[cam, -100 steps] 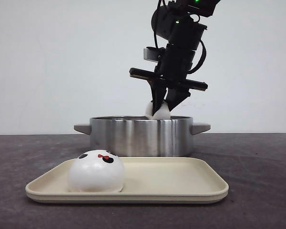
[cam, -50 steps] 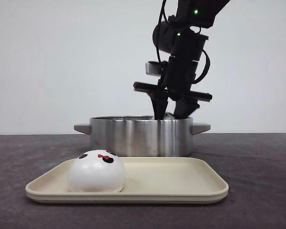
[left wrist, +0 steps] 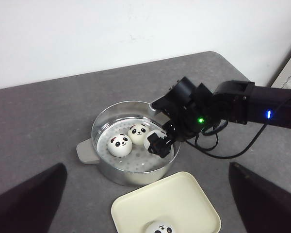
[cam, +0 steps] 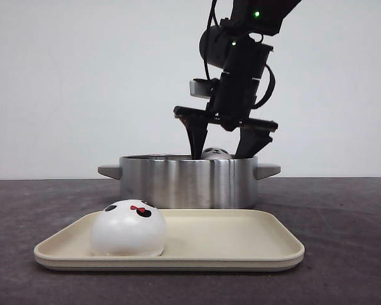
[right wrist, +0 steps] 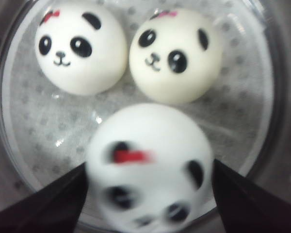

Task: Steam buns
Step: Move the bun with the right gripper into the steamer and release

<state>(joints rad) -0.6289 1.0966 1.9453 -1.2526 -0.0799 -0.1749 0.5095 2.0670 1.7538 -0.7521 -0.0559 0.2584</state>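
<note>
My right gripper (cam: 220, 155) hangs inside the rim of a steel pot (cam: 187, 181) with its jaws spread. A white panda bun with a red bow (right wrist: 150, 165) lies between the fingers, blurred, on the pot's perforated plate (right wrist: 34, 131). Its top shows above the rim (cam: 216, 152). Two more panda buns (right wrist: 80, 51) (right wrist: 174, 53) sit side by side to the left of it in the pot. Another panda bun with a red bow (cam: 128, 229) rests at the left end of the cream tray (cam: 241, 241). My left gripper (left wrist: 146, 166) is open and empty, high above the scene.
The pot (left wrist: 102, 127) stands just behind the tray (left wrist: 179, 194) on the dark grey table. It has a handle on each side (cam: 109, 171) (cam: 267, 170). The right arm (left wrist: 233, 104) and its cable reach in over the table from the right.
The right gripper went down into the pot with the bun, then opened its jaws wide. The bun now sits lower, between the spread fingers. The tray bun has not moved.
</note>
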